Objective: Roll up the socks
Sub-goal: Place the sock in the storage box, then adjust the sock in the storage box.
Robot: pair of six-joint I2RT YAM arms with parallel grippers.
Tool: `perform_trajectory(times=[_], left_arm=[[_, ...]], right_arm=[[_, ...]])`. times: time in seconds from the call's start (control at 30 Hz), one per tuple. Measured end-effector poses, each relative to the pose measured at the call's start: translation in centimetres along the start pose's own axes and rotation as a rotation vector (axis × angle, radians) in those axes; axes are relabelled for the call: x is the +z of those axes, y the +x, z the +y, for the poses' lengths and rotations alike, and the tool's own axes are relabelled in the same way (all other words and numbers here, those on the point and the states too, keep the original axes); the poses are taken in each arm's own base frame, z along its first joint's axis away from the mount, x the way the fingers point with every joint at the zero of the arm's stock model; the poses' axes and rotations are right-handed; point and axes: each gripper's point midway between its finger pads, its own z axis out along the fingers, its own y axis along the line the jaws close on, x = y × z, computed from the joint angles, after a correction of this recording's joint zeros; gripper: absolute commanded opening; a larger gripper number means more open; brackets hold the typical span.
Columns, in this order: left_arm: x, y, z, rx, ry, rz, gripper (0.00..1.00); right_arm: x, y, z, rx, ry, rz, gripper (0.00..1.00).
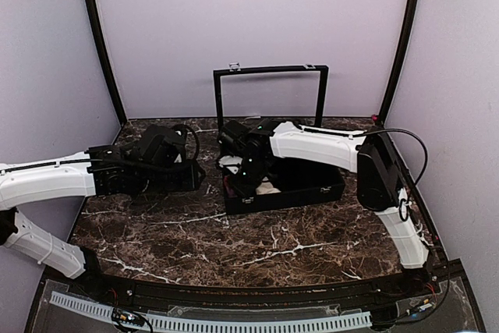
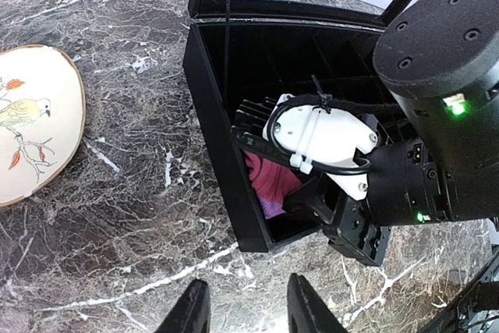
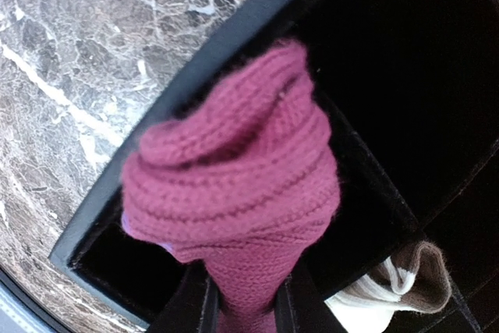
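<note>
The magenta sock (image 3: 234, 185) was wound into a compact bundle and was clamped at its lower end by the right gripper (image 3: 242, 311). The fingers (image 3: 191, 302) of that gripper were closed to a narrow gap on the knit fabric. The bundle sat at the corner compartment of the black box (image 2: 210, 122), the corner nearest the left arm. In the left wrist view, the magenta fabric showed below the box rim, just beside the box wall. Whether it touched the compartment floor could not be determined.

The cream sock (image 3: 405, 278), with a brown band, lay in the adjacent compartment, separated from the magenta sock by a black divider (image 3: 366, 185).

The left gripper (image 2: 249, 313) hung above the dark marble worktop (image 2: 140, 216), just outside the box. Its jaws stood partly apart and held nothing. A round disc (image 2: 35, 126) printed with a bird rested flat on the worktop, well apart from the box.
</note>
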Motion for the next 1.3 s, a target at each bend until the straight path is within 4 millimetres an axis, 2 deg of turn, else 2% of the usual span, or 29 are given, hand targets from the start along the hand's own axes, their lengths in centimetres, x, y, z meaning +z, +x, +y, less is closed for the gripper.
perform_trajectory(times=[0.2, 0.23, 0.3, 0.47, 0.57, 0.97, 1.23, 1.3], left_arm=[[-0.1, 0.4, 0.5, 0.011, -0.005, 0.002, 0.37], [0.0, 0.6, 0.6, 0.016, -0.007, 0.006, 0.37], [0.2, 0.9, 0.7, 0.025, -0.009, 0.014, 0.37], [0.8, 1.4, 0.5, 0.045, -0.002, 0.031, 0.37], [1.3, 1.6, 0.3, 0.058, 0.002, 0.035, 0.38], [2.4, 2.0, 0.1, 0.083, -0.004, 0.044, 0.39], [2.9, 2.1, -0.1, 0.083, -0.006, 0.045, 0.39], [3.0, 2.0, -0.1, 0.082, -0.006, 0.043, 0.39]], right_arm=[[0.1, 0.2, -0.4, 0.047, -0.011, 0.02, 0.0], [0.1, 0.3, -0.5, 0.056, -0.015, 0.022, 0.03], [0.2, 0.5, -0.5, 0.065, -0.021, 0.03, 0.14], [0.6, 0.7, -1.0, 0.103, -0.036, 0.031, 0.37], [0.5, 0.5, -1.4, 0.119, -0.052, 0.016, 0.43], [-1.0, 0.4, -0.9, 0.125, -0.076, 0.011, 0.48], [-4.9, -0.4, -0.8, 0.121, -0.082, -0.05, 0.49], [-5.7, -0.8, -0.8, 0.12, -0.083, -0.069, 0.43]])
